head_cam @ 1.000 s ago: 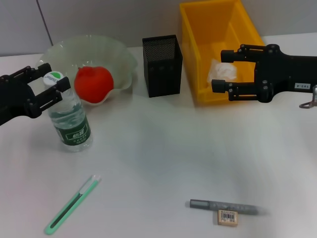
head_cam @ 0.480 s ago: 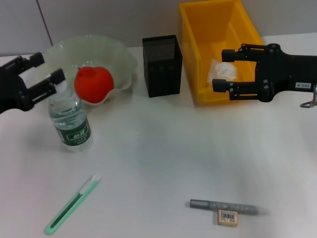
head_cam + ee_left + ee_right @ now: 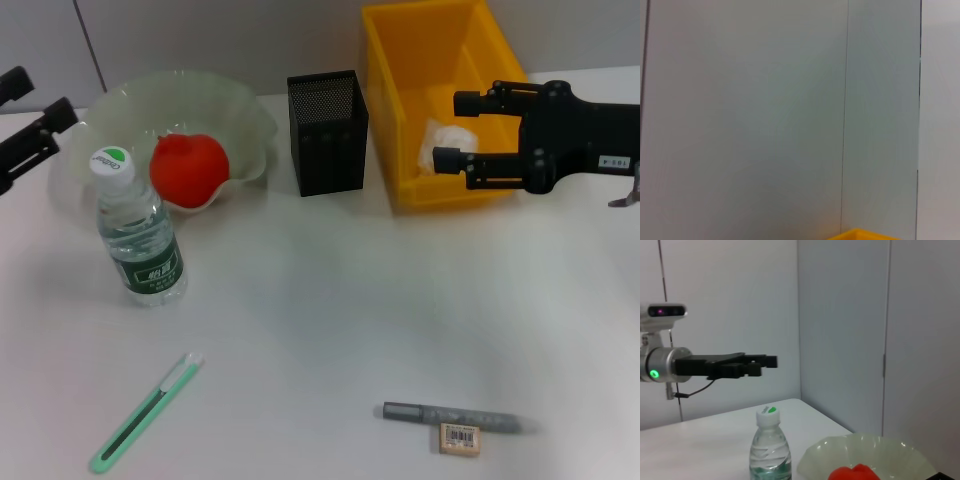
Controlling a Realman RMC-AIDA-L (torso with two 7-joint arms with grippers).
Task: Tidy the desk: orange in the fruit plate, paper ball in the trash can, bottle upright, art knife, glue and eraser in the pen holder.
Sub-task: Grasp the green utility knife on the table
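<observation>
The bottle (image 3: 140, 235) stands upright on the table, white cap up, also seen from the right wrist as the bottle (image 3: 770, 450). My left gripper (image 3: 47, 92) is open at the far left edge, apart from the bottle, with nothing in it. The orange (image 3: 188, 168) lies in the fruit plate (image 3: 180, 85). My right gripper (image 3: 455, 130) hangs open over the yellow trash can (image 3: 440, 60), where the paper ball (image 3: 448, 135) lies. A green art knife (image 3: 145, 415) lies front left. The grey glue (image 3: 460, 417) and the eraser (image 3: 459, 438) lie front right. The black mesh pen holder (image 3: 327, 130) stands between plate and can.
Bare white table stretches between the bottle and the glue. A grey wall stands close behind the plate, the pen holder and the trash can. The left wrist view shows only that wall and a corner of the trash can (image 3: 860, 234).
My left gripper has let go of the bottle cap and pulled away to the left and back. The bottle stays upright. My right gripper has shifted slightly to the right.
</observation>
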